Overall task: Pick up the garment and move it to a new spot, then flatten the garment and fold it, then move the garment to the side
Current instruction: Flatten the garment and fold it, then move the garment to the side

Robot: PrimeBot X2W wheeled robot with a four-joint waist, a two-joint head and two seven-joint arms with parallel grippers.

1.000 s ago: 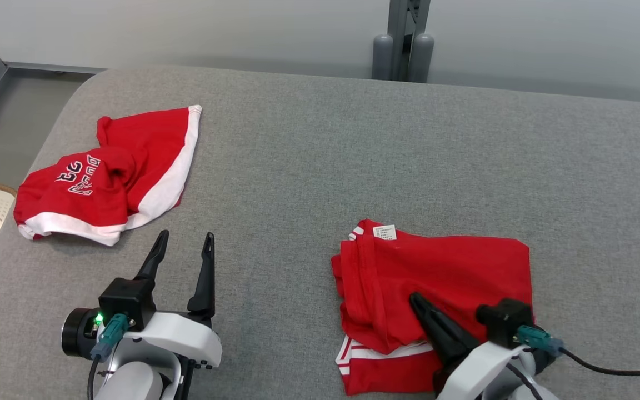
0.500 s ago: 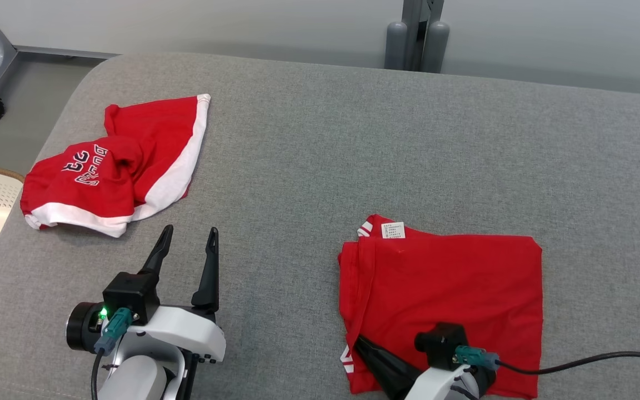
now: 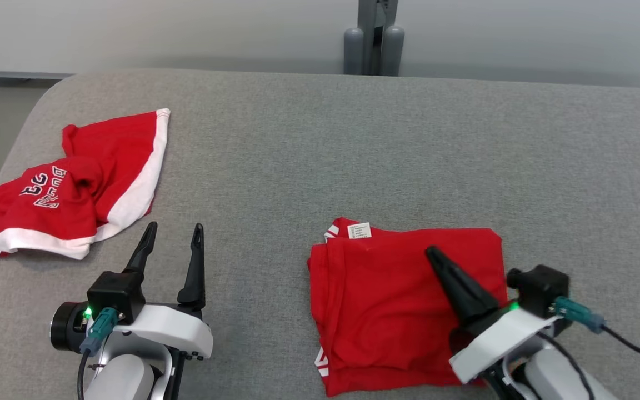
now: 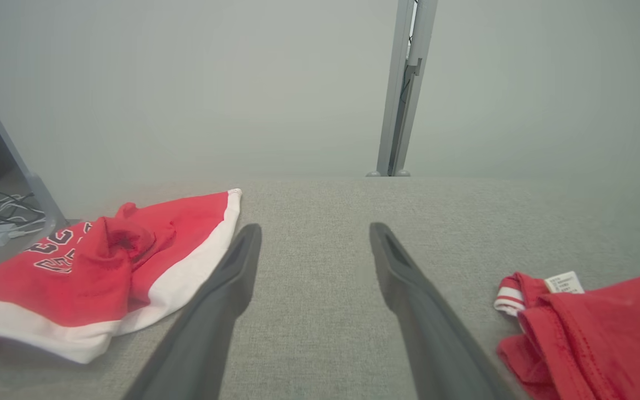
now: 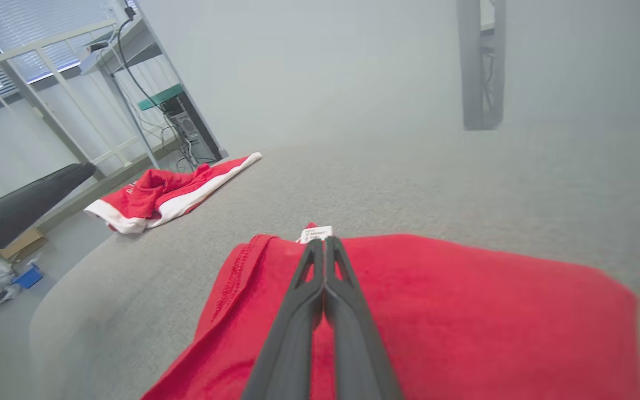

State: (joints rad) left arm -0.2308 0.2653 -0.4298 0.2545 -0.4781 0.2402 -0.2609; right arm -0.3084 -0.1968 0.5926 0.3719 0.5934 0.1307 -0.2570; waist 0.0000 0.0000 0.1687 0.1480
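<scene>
On the grey tabletop [image 3: 320,139], the folded garment [image 3: 386,300] is lying under the clenched right claw [image 3: 434,255], with the released left claw [image 3: 174,226] at its nine o'clock.

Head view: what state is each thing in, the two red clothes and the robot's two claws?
Folded garment: folded into a rough rectangle, lying flat on the grey surface.
Crumpled garment: bunched up, not folded, lying at the far left.
Left gripper: open, empty, over bare surface.
Right gripper: shut, fingers pressed together over the red rectangle, no cloth seen between them.
</scene>
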